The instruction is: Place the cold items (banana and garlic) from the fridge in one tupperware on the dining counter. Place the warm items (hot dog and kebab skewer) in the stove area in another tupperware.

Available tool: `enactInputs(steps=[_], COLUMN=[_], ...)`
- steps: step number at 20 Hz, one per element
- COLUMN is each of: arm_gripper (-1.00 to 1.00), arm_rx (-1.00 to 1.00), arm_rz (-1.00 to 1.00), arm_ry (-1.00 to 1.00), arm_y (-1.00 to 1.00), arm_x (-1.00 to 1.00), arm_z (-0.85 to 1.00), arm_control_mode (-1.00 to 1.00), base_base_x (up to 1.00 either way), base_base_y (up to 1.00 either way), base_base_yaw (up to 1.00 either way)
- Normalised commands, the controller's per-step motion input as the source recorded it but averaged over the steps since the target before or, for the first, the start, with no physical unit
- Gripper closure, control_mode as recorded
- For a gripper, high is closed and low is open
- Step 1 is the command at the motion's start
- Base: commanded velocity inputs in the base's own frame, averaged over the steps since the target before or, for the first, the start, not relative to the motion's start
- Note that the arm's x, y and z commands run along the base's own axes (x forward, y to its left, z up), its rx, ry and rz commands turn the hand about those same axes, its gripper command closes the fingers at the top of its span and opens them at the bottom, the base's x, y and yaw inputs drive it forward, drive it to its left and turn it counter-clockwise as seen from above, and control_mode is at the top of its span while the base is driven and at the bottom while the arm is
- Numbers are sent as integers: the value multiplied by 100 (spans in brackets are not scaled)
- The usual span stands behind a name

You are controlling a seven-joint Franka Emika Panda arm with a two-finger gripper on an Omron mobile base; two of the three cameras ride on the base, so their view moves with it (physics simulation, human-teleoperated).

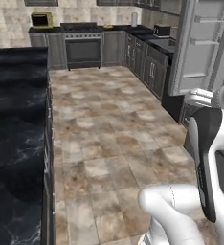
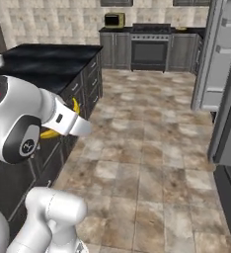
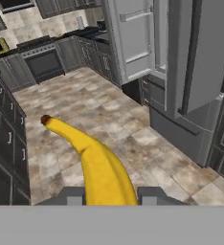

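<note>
We see gripper at lower centre pinching banana around its middle. We judge it light, soft, curved; clamp gently mid-body.

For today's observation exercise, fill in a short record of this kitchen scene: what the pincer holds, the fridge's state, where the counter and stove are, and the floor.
held item: banana, yellow, dark tip pointing away
pincer: shut on the banana
fridge: door open, white shelves inside
dining counter: black marble top, left of the arm
stove area: far wall, between grey cabinets
floor: beige-brown tiles
</note>
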Motion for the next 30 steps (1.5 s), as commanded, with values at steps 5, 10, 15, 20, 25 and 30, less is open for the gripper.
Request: enactInputs(steps=[5, 10, 15, 20, 25, 30], arm_gripper=[100, 100, 100, 100, 100, 100], arm_rx=[0, 0, 0, 0, 0, 0], arm_rz=[0, 0, 0, 0, 0, 0], arm_ry=[0, 0, 0, 0, 0, 0], arm_y=[0, 0, 0, 0, 0, 0], arm_x=[0, 0, 0, 0, 0, 0], arm_z=[0, 0, 0, 0, 0, 0], arm_control_mode=[100, 100, 100, 100, 100, 100], base_base_x=[-100, -100, -50, 0, 0, 0], base_base_y=[-9, -4, 76, 100, 100, 100], base_base_yaw=[31, 30, 21, 3, 0, 0])
